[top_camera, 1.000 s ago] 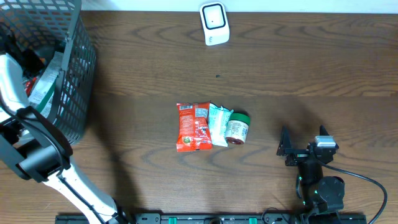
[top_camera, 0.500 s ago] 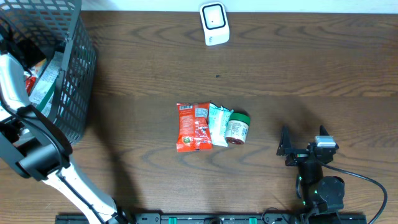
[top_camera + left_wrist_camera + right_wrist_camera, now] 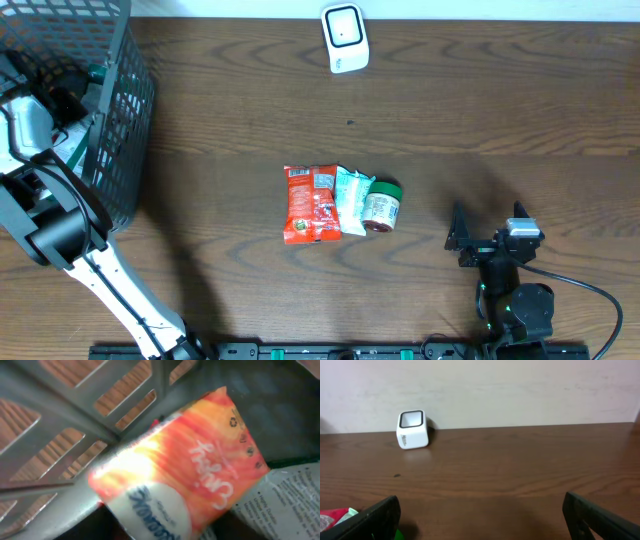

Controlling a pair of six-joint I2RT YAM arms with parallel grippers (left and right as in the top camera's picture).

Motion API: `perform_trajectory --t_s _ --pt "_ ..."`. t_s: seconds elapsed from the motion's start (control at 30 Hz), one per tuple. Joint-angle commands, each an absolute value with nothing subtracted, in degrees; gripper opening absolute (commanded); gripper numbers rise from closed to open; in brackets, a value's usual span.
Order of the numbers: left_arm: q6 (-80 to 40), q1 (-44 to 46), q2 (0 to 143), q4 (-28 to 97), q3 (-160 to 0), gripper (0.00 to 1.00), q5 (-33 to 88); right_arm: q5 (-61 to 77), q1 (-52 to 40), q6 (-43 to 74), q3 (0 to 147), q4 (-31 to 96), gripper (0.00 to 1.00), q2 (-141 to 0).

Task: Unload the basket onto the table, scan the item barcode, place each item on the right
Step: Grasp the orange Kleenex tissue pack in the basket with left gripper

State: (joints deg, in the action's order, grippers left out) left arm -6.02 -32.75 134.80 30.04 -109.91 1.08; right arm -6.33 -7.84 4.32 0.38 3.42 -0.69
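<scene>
The orange packet (image 3: 185, 465) lies inside the basket (image 3: 135, 110). The left end effector (image 3: 68, 98) is there too; it is apart. The right end effector (image 3: 482, 517), far from the basket, is wide apart.

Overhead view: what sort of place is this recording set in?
Probably a mock shop checkout on a wooden table: a white barcode scanner at the far edge, a dark mesh basket of packaged goods at the left, snack packets and a green-lidded jar in the middle.
</scene>
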Motion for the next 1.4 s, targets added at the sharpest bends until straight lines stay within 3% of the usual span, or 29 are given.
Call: perform_trajectory --t_s 0.0,0.17,0.23,0.53,1.1,1.37 --pt "-5.82 -32.67 135.70 30.04 -110.00 0.40 0.82 -7.01 -7.16 4.08 0.32 3.60 0.99 -0.43" --pt "-5.85 -32.67 132.94 30.92 -110.06 0.14 0.86 -7.03 -7.16 4.05 0.32 3.60 0.99 -0.43" --pt "-5.85 -32.67 131.48 32.01 -110.06 0.08 0.86 -7.01 -7.16 4.08 0.32 3.60 0.99 -0.43" --pt "-7.01 -32.67 121.64 41.98 -110.06 0.07 0.80 -7.01 -7.16 4.05 0.32 3.62 0.99 -0.43" --pt "-9.76 -29.12 121.71 65.60 -109.93 0.07 6.81 -7.03 -7.16 4.05 0.32 3.60 0.99 -0.43" --pt "-9.76 -28.95 121.71 66.76 -109.93 0.09 5.28 -7.01 -7.16 4.05 0.32 3.60 0.99 -0.43"
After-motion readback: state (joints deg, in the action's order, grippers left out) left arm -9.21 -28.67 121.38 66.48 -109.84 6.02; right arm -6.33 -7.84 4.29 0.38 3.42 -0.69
